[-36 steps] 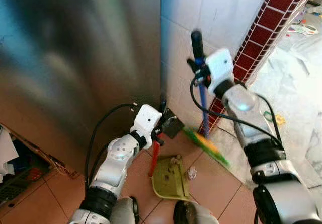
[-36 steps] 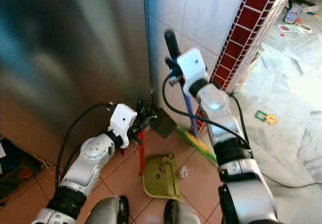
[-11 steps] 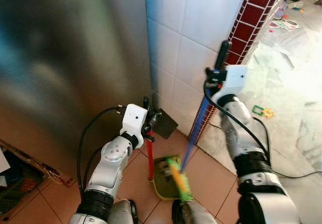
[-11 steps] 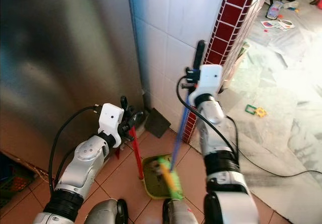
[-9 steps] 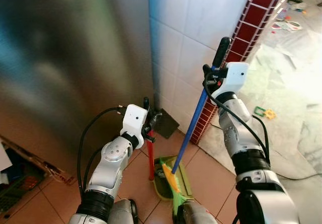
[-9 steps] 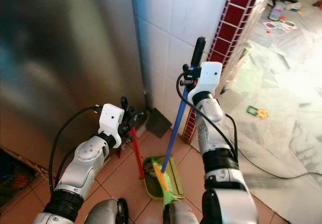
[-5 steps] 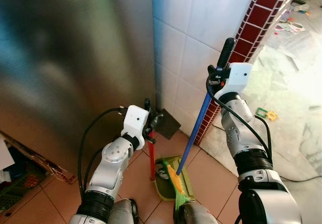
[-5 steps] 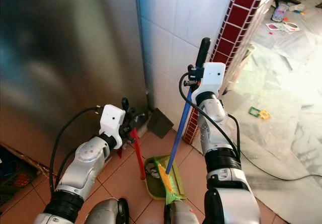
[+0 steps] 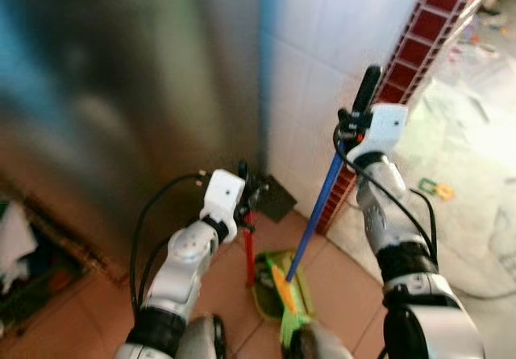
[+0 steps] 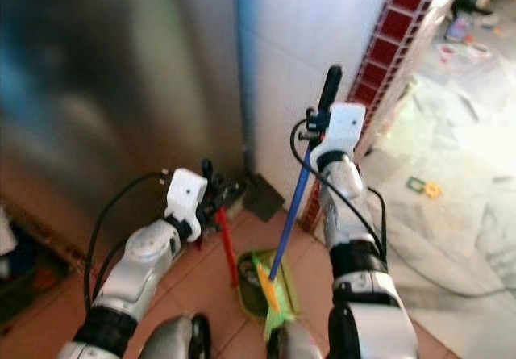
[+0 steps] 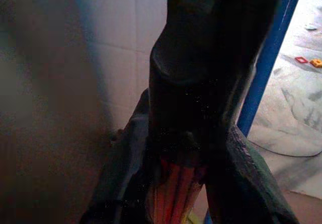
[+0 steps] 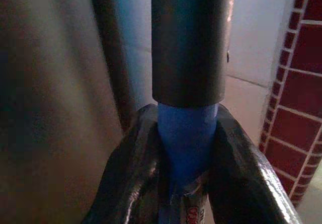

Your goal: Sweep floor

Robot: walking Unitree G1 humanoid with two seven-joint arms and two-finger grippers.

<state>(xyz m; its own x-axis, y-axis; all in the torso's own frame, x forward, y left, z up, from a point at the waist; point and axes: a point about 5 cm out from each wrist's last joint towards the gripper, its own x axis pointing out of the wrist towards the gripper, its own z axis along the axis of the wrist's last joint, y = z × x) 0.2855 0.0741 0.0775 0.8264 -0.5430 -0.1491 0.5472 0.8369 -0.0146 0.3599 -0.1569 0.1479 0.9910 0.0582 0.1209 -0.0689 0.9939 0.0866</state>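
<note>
My right gripper [image 9: 348, 125] is shut on a broom's blue pole [image 9: 317, 210], just below its black grip [image 9: 368, 85]. The pole slants down to green bristles [image 9: 287, 301], which rest on an olive-green dustpan [image 9: 269, 277] on the tiled floor in front of my feet. My left gripper [image 9: 250, 199] is shut on the top of the dustpan's upright red handle [image 9: 249, 252]. In the right wrist view the blue pole [image 12: 185, 138] sits clamped between the fingers [image 12: 132, 183]. In the left wrist view the red handle [image 11: 176, 191] shows between dark fingers [image 11: 126, 183].
A steel appliance front [image 9: 121, 93] stands close on the left, meeting a white tiled wall [image 9: 322, 44]. A dark red tiled column [image 9: 419, 56] borders a pale marble floor with small toys [image 9: 439, 188]. A dark flat plate [image 9: 279, 198] leans at the wall base. Clutter [image 9: 20, 254] lies far left.
The broom head has swept from the floor right of the dustpan onto the pan. In the last half second only the view has shifted and blurred. The left gripper has kept its hold.
</note>
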